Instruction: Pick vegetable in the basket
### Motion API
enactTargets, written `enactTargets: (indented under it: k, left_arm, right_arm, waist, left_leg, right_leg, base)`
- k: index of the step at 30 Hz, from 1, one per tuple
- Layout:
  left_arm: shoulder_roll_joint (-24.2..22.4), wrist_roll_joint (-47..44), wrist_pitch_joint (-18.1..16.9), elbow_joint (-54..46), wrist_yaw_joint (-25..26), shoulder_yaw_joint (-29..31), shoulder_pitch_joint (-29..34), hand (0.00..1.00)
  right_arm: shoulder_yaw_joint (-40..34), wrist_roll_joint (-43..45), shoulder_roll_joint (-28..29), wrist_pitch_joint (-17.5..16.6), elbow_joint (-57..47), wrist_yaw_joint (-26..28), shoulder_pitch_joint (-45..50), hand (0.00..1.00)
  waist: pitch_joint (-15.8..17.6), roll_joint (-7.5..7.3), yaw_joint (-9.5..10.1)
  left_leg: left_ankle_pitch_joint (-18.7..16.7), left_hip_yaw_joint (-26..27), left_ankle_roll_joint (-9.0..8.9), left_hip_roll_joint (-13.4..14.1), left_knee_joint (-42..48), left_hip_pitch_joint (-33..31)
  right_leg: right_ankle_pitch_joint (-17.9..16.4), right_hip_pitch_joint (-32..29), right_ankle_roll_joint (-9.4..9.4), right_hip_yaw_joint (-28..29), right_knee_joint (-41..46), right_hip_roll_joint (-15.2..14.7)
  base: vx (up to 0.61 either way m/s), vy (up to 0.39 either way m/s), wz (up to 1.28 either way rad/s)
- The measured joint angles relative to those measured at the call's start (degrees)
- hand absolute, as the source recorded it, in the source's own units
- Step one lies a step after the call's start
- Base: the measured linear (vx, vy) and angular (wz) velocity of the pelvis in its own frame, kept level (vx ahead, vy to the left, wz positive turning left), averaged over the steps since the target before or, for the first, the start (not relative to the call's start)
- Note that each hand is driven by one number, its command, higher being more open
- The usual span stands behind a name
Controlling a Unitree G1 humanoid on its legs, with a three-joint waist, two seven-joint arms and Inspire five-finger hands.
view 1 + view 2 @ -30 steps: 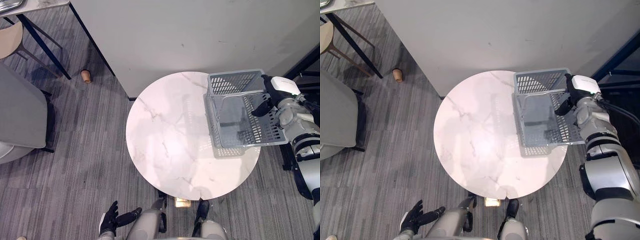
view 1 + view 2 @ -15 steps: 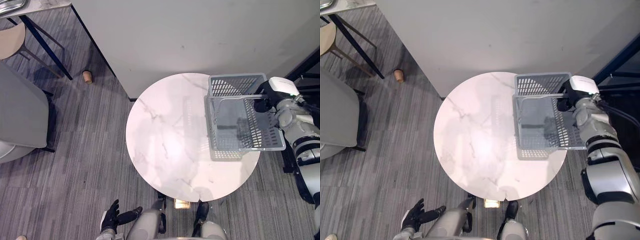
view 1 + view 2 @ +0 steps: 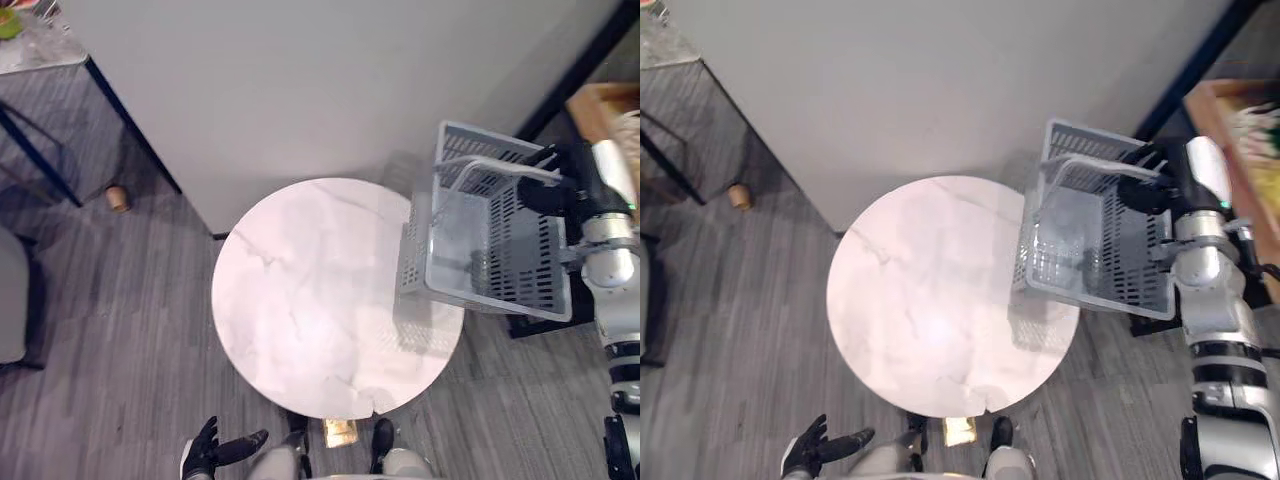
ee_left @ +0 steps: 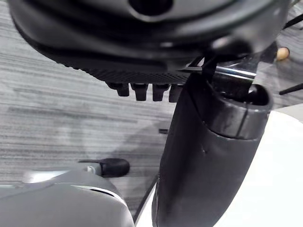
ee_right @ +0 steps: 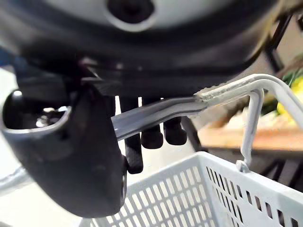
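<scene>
The fingers (image 5: 135,151) of the right hand (image 3: 550,195) curl round the handle (image 5: 227,90). The basket (image 3: 500,240) hangs, apparently empty, over the surface's (image 3: 300,290) right edge. The vegetables (image 3: 1252,128) seem to lie farther right — nearest this hand. The left hand (image 3: 205,455) hangs low, its fingers relaxed.

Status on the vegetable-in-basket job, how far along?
Done: the right hand is curled round the pale handle of the grey slotted plastic basket, held tilted above the right edge of the round white marble table. In hand: the basket only. Left: the basket looks empty, so no vegetable is in it yet. The left hand is open and idle, down past the table's near edge.
</scene>
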Motion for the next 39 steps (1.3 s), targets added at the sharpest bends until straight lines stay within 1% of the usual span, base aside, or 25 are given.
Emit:
enactTargets:
  k: [2,3,6,7,9,11,12,14,18,19,24,30,32,34,36,37,39]
  left_arm:
    - [-0.11,0.56,0.0,0.12,0.02,0.43,0.34,1.0]
    - [-0.25,0.64,0.0,0.38,0.03,0.48,0.72,1.0]
    - [-0.56,0.86,0.14,1.17,0.03,0.55,1.61,1.0]
    - [-0.78,0.91,0.16,1.39,0.06,0.55,2.59,1.0]
    - [-0.91,0.96,0.18,2.15,0.08,0.55,3.21,1.0]
    - [-1.01,1.25,0.84,2.41,0.1,0.54,4.02,1.0]
    - [-1.0,1.28,0.84,2.46,0.1,0.55,4.14,1.0]
    - [-0.73,1.41,0.9,3.49,0.07,0.56,4.26,1.0]
    - [-0.37,1.53,1.1,4.48,0.04,0.56,4.23,1.0]
    - [-0.36,1.56,1.17,4.48,0.04,0.56,4.23,1.0]
    - [-0.61,1.81,1.28,4.47,-0.02,1.14,4.3,1.0]
    - [-1.13,2.67,1.5,4.46,-0.18,3.06,4.38,1.0]
    - [-1.13,2.67,1.88,4.46,-0.19,3.16,4.41,1.0]
    - [-1.12,2.73,2.19,4.47,-0.17,3.15,4.47,1.0]
    - [-1.1,2.79,2.24,4.47,-0.18,3.14,4.54,1.0]
    - [-1.1,3.09,2.35,4.47,-0.22,3.14,4.58,1.0]
    - [-1.1,3.09,2.45,4.47,-0.23,3.16,4.72,1.0]
  right_arm:
    - [-2.41,0.38,-1.26,0.01,-0.9,-0.95,0.65,0.0]
    - [-5.39,0.56,-2.99,-0.04,-2.58,-2.23,2.01,0.0]
    - [-9.39,2.5,-6.08,-0.76,-4.59,-4.7,4.31,0.0]
    - [-11.79,2.53,-7.3,-1.39,-5.09,-5.98,4.92,0.0]
    - [-13.61,2.58,-8.74,-1.64,-5.08,-7.56,5.55,0.0]
    - [-16.01,2.58,-10.41,-1.72,-4.87,-9.38,7.29,0.0]
    - [-16.64,2.55,-10.61,-1.72,-4.72,-9.45,7.53,0.0]
    - [-18.65,3.0,-10.76,-1.72,-3.97,-10.6,9.16,0.0]
    - [-20.42,5.85,-10.08,-1.64,-0.84,-10.96,11.96,0.0]
    - [-21.36,7.04,-9.42,-1.63,-0.32,-10.96,13.18,0.0]
    - [-25.99,7.0,-4.68,-1.08,0.75,-10.97,16.96,0.0]
    - [-32.44,7.1,2.79,0.85,0.77,-11.02,22.68,0.0]
    - [-32.84,7.1,4.87,1.05,0.78,-11.25,23.87,0.0]
    - [-32.84,7.2,8.55,1.24,1.42,-11.36,26.22,0.0]
    - [-32.83,8.32,11.07,1.43,3.04,-11.35,27.71,0.0]
    - [-32.83,9.33,13.75,2.77,4.38,-11.32,29.12,0.0]
    - [-32.84,9.42,16.89,3.86,5.17,-11.21,30.08,0.0]
  waist:
    - [-1.09,-0.08,-0.39]
    - [-2.03,0.04,-0.66]
    - [-3.38,0.52,-1.37]
    - [-4.49,0.79,-2.12]
    - [-5.52,0.84,-2.58]
    - [-7.14,1.03,-3.17]
    - [-7.29,1.0,-3.3]
    - [-8.26,0.87,-4.2]
    - [-9.46,0.47,-4.66]
    - [-9.63,0.49,-4.8]
    - [-9.72,0.58,-5.04]
    - [-9.83,0.63,-5.6]
    - [-9.88,0.59,-5.74]
    - [-10.27,0.59,-5.74]
    - [-10.81,0.54,-5.72]
    - [-11.21,0.6,-5.7]
    - [-11.21,0.67,-5.7]
  left_leg:
    - [-0.28,0.15,-0.2,0.03,-0.22,0.17]
    - [-0.69,0.55,-0.34,0.1,-0.25,0.46]
    - [-0.83,1.67,-0.16,0.31,-0.27,1.12]
    - [-0.86,2.32,-0.12,0.39,-0.27,1.23]
    - [-0.93,3.1,-0.01,0.43,-0.27,1.28]
    - [-1.27,4.33,0.48,0.42,-0.27,1.57]
    - [-1.33,4.72,0.56,0.42,-0.27,1.73]
    - [-1.59,5.59,0.92,0.35,-0.27,1.84]
    - [-2.11,6.52,0.82,0.2,-0.26,2.2]
    - [-2.17,6.52,0.78,0.12,-0.26,2.33]
    - [-2.34,6.52,0.53,0.29,-0.25,3.03]
    - [-2.7,6.9,0.08,0.48,-0.24,3.43]
    - [-2.76,7.29,0.08,0.53,-0.24,3.68]
    - [-2.94,7.87,0.21,0.58,-0.25,4.14]
    - [-3.0,7.94,0.23,0.57,-0.25,4.24]
    - [-3.13,7.97,0.13,0.53,-0.25,4.36]
    - [-3.53,8.01,0.0,0.48,-0.26,5.11]
  right_leg:
    - [-0.03,-0.04,-0.04,0.48,-0.15,0.02]
    - [-0.14,-0.03,-0.19,1.27,-0.36,0.1]
    - [-0.56,-0.03,-0.47,2.45,-0.32,0.22]
    - [-0.57,-0.13,-0.46,3.45,-0.51,0.34]
    - [-0.57,-0.31,-0.46,4.34,-0.75,0.36]
    - [-0.57,-0.44,-0.46,5.59,-1.21,0.38]
    - [-0.56,-0.45,-0.47,6.04,-1.29,0.38]
    - [-0.51,-0.55,-0.54,6.67,-1.49,0.28]
    - [-0.15,-1.04,-0.91,7.83,-1.36,0.16]
    - [0.18,-1.0,-1.16,7.87,-1.25,0.09]
    - [0.31,-0.17,-1.01,7.75,-1.5,0.23]
    - [0.32,0.05,-0.94,8.02,-1.72,0.37]
    - [0.32,0.08,-0.95,8.37,-1.7,0.41]
    - [0.04,0.12,-1.3,9.04,-1.64,0.46]
    - [-0.03,0.14,-1.32,9.11,-1.57,0.44]
    - [-0.06,0.27,-1.37,9.13,-1.56,0.4]
    - [-0.11,1.08,-1.47,9.13,-1.67,0.36]
  base:
    - [-0.1,-0.011,-0.24]
    - [-0.11,-0.01,-0.19]
    - [-0.1,-0.005,-0.23]
    - [-0.06,0.004,-0.21]
    - [-0.05,0.012,-0.24]
    - [-0.02,0.019,-0.3]
    - [0.0,0.02,-0.28]
    - [0.01,0.02,-0.2]
    - [0.02,0.014,-0.14]
    - [0.0,0.0,0.0]
    - [0.02,-0.008,-0.01]
    - [0.01,-0.009,-0.04]
    - [-0.02,0.0,-0.11]
    - [-0.04,0.005,-0.14]
    - [-0.04,0.006,-0.04]
    - [-0.03,0.005,-0.01]
    - [-0.02,0.003,0.0]
